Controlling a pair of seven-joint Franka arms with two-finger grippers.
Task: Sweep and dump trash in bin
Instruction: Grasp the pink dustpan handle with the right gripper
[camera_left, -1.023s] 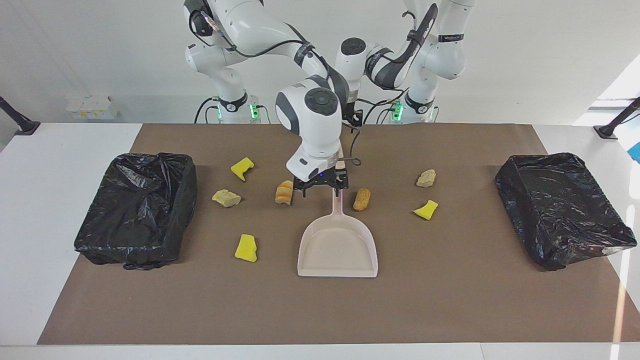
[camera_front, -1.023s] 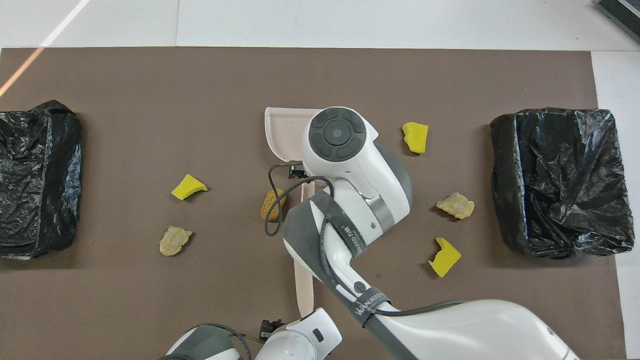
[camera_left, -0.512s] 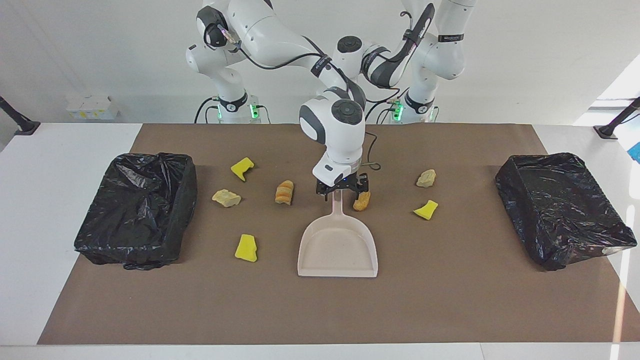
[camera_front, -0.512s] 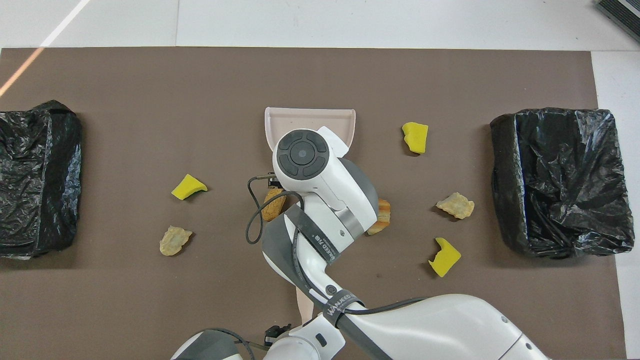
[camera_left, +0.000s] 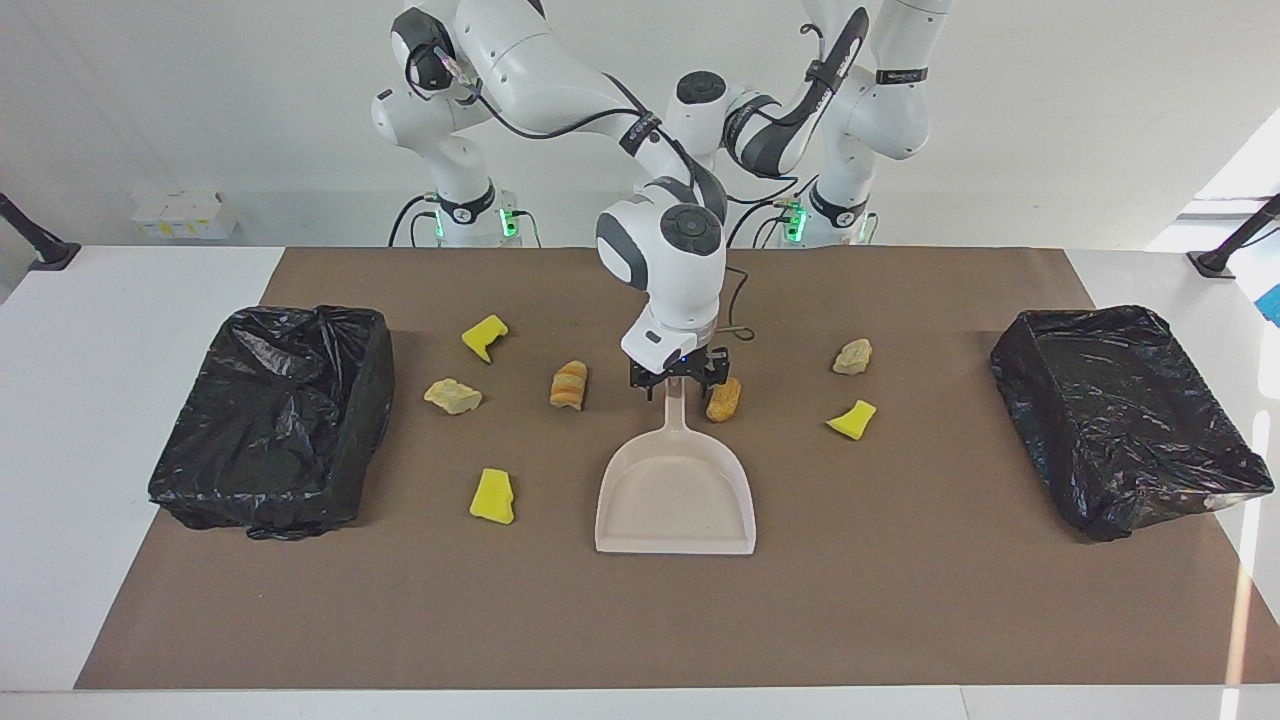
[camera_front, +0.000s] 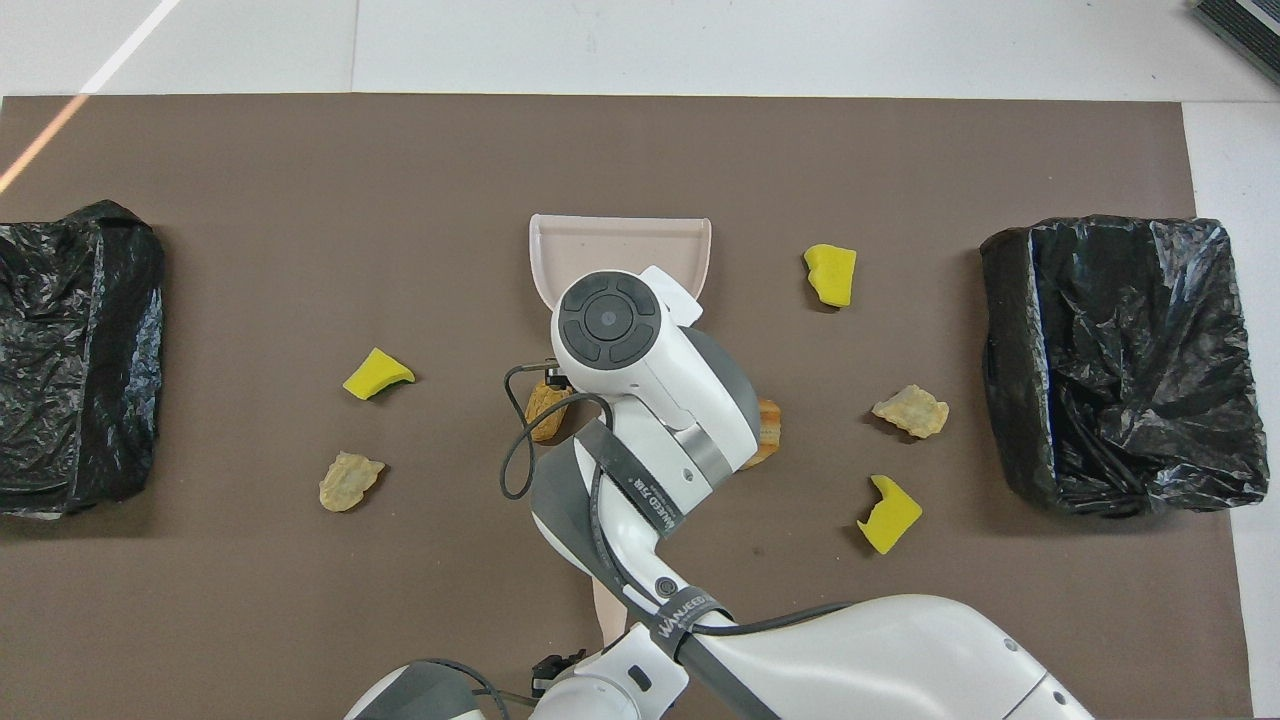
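The right gripper (camera_left: 678, 385) is still open over the dustpan (camera_left: 675, 500) handle; the left gripper's state is hidden.

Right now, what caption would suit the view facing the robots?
Right gripper at the dustpan handle, seven scraps scattered on brown paper between two black-lined bins.

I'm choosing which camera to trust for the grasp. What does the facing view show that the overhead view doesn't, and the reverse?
Only facing: the right gripper down at the handle of the dustpan; from overhead its own wrist covers it. Only overhead: a beige handle end near the robots and a bit of the left gripper, both hidden in the facing view. Both: the pan, the two black-lined bins and the scattered trash.
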